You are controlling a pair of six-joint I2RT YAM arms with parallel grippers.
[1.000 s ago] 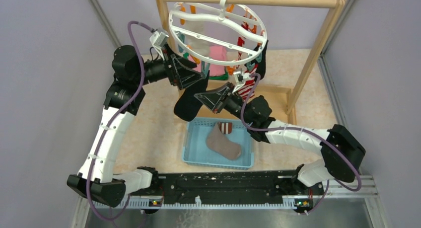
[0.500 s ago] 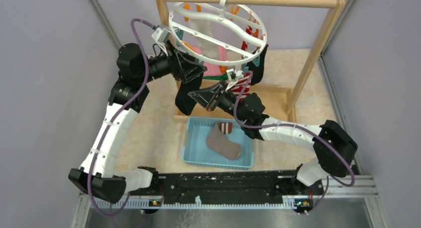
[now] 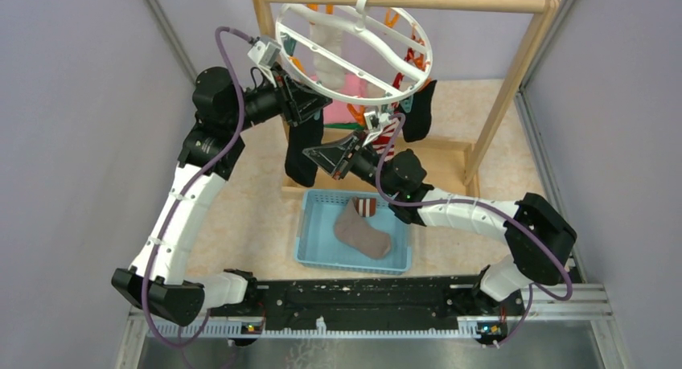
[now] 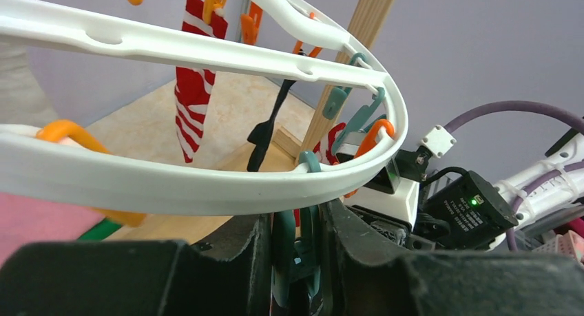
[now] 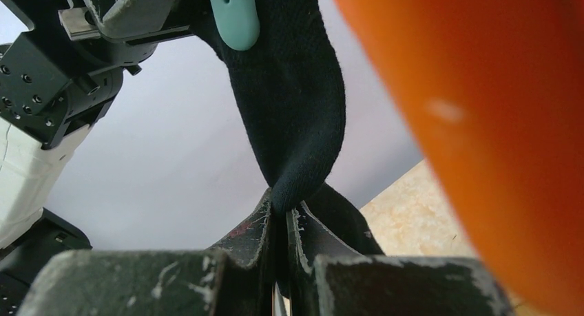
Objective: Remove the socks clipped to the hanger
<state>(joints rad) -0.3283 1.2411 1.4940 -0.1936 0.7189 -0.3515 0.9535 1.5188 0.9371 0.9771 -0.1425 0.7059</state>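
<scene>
– What's new?
– The left gripper (image 3: 316, 110) has closed at the hanger (image 4: 206, 185) rim, jaws squeezing the clip (image 4: 284, 250). The right gripper (image 5: 279, 226) pinches the black sock (image 5: 293, 109) hanging below.
– Off yet?
– No, still clipped; probably one pull away

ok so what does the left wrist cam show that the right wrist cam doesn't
Only the left wrist view: the white hanger ring, a red-and-white striped sock hanging from it, and the wooden rack post. Only the right wrist view: the right gripper shut on the middle of a black sock. Both: the teal clip that the left gripper is closed around; in the right wrist view it holds that black sock's top.
</scene>
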